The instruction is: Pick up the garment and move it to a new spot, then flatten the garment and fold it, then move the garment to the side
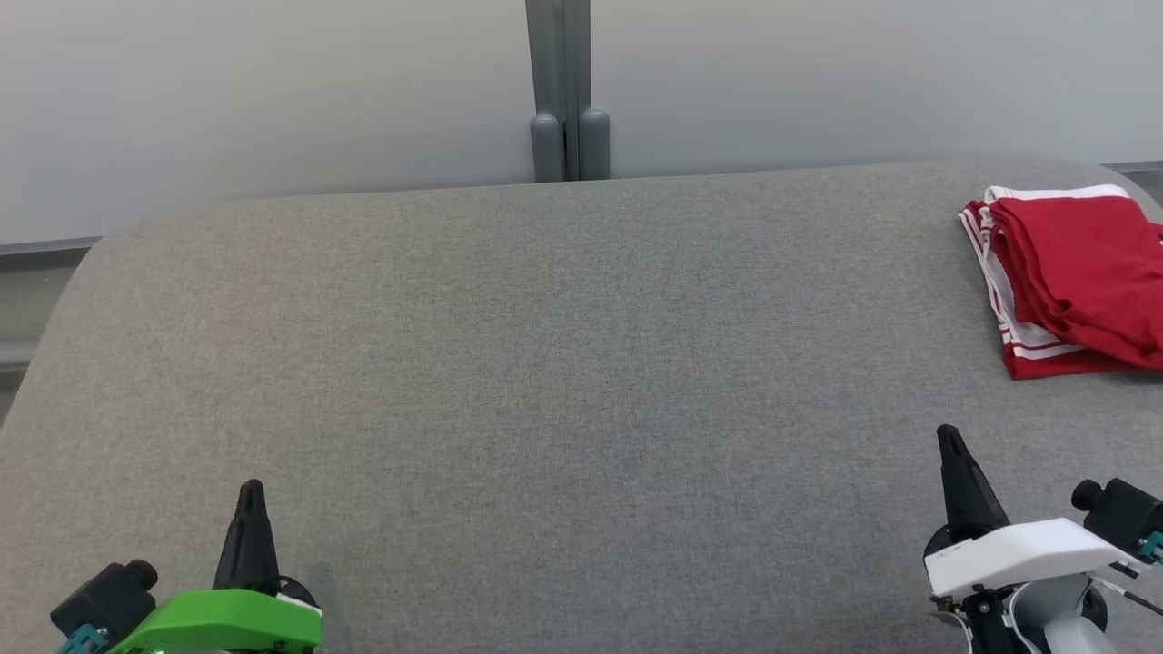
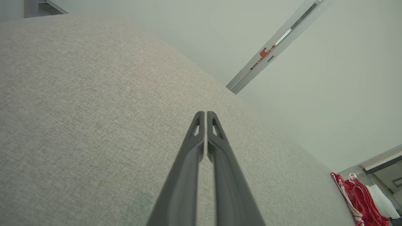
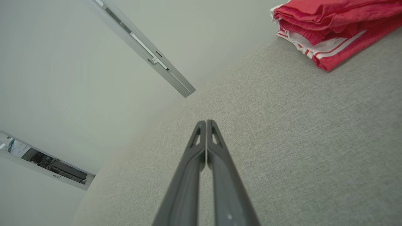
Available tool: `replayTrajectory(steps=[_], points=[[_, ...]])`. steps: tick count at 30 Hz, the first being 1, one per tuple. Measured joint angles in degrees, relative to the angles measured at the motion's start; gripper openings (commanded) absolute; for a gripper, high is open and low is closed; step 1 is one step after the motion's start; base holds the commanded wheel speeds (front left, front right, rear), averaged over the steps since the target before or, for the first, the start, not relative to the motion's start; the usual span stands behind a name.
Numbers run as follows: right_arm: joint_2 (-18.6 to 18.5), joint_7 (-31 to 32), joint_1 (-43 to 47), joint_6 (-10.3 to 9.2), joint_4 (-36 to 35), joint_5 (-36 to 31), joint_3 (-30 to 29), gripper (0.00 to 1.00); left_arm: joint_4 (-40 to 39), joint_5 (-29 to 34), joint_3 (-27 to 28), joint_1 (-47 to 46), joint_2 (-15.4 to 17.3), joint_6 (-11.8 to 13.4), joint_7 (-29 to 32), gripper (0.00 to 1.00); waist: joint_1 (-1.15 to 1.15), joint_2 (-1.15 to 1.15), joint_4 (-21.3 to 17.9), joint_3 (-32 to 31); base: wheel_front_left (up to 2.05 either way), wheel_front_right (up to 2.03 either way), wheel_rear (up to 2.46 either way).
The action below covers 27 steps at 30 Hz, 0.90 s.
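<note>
Left end effector [image 1: 252,495] and right end effector [image 1: 949,438] are hovering, fingers together, near the worktop's [image 1: 581,363] front edge. Soft, limp-looking red garment [image 1: 1077,272] is lying folded at the far right corner, likely best pinched at its edge.

Head camera looks down on the grey surface [image 1: 545,363]; 2 wrist cameras skim it, sharing the garment [image 1: 1072,263].

Indoor test room or lab, office-type fit-out.
Grey fabric-covered worktop [image 1: 545,363] against pale frosted partition panels [image 1: 273,91], grey metal post [image 1: 558,82] at far centre.
</note>
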Motion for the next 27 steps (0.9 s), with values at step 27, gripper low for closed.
replayTrajectory(steps=[27], points=[[0.91,4.88,-1.85,0.00,0.82,17.97,-2.23,0.00,-0.23,-19.36,1.09,-2.15,0.05,-0.49,5.10,0.00,0.00,0.00,-0.11,0.04,0.00,0.00,0.00]])
